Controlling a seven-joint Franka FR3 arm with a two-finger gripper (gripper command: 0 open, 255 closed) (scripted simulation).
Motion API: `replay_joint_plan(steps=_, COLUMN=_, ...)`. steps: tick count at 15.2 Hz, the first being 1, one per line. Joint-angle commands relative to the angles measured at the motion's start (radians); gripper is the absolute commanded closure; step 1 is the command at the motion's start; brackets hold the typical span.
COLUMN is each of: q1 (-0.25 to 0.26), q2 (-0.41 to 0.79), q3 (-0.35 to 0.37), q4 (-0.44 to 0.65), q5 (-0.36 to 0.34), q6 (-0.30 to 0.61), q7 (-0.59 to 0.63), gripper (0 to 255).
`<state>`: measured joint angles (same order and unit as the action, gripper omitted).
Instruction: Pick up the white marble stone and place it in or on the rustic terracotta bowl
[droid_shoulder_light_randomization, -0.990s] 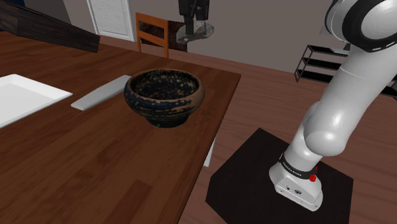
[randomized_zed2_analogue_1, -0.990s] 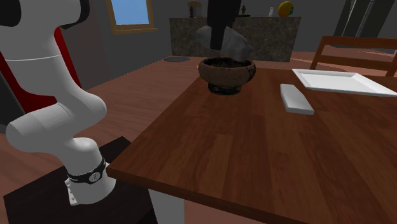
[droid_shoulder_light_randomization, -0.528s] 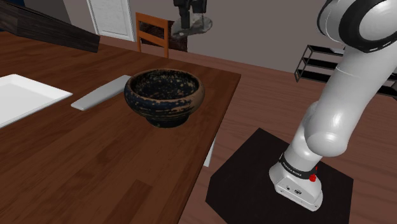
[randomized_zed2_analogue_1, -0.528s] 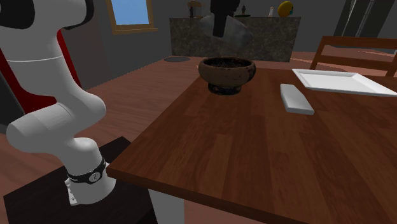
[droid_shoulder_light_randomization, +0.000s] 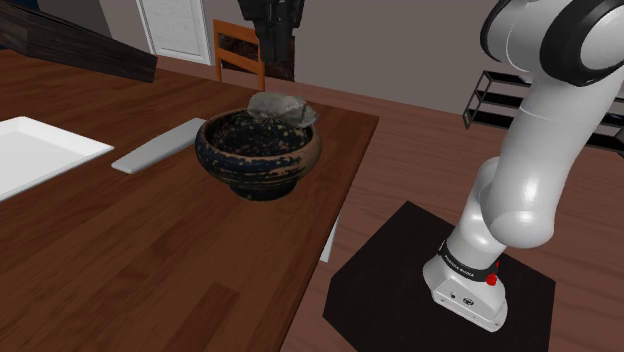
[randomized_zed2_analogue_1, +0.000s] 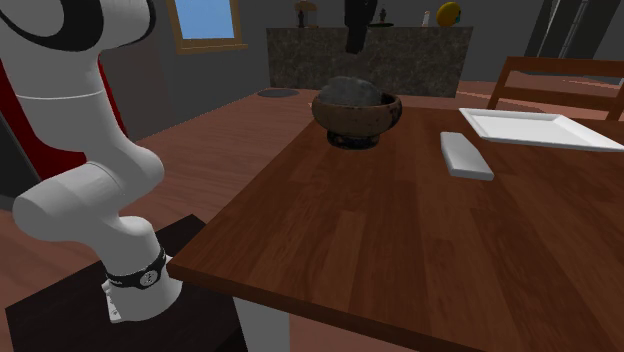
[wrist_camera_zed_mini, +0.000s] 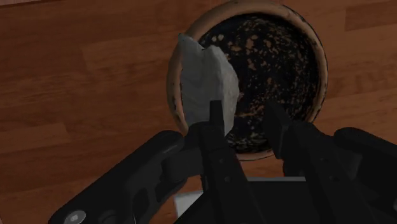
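Note:
The pale grey stone rests in the dark speckled bowl, leaning on its rim at the side toward the table's far edge. From the second exterior view the stone pokes up above the bowl. My black gripper hangs open straight above it, not touching. In the wrist view the gripper has its fingers apart and nothing between them. There the stone lies across the bowl's rim just past one fingertip.
The bowl stands on a brown wooden table. A flat grey slab lies beside it, and a white tray sits further toward the shoulder view's left. A wooden chair stands behind the table. The robot's stand is at lower right.
The stone was held high above the bowl a second ago. The fingers have opened, and the stone has dropped onto the bowl. The gripper has shifted toward the shoulder view's left.

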<state>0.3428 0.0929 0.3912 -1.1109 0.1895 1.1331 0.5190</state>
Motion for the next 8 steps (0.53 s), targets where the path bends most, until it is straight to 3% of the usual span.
replay_joint_plan(steps=1, q1=0.037, q2=0.035, q3=0.027, q4=0.042, q5=-0.014, q6=0.002, q7=0.062, gripper=255)
replay_joint_plan(steps=2, q1=0.058, q2=0.055, q3=0.041, q4=0.066, q5=-0.023, q6=0.003, q7=0.092, gripper=255)
replay_joint_plan(steps=4, q1=0.048, q2=0.022, q3=0.034, q4=-0.007, q5=-0.011, q6=0.043, q7=0.075, gripper=255)
replay_joint_plan(steps=5, q1=0.046, q2=0.030, q3=0.032, q4=0.017, q5=-0.013, q6=0.024, q7=0.071, gripper=255)
replay_joint_plan(steps=6, q1=0.046, q2=0.030, q3=0.032, q4=0.017, q5=-0.013, q6=0.024, q7=0.071, gripper=0)
replay_joint_plan(steps=8, q1=0.062, q2=0.013, q3=0.037, q4=-0.056, q5=-0.110, q6=0.057, q7=0.029, gripper=0)
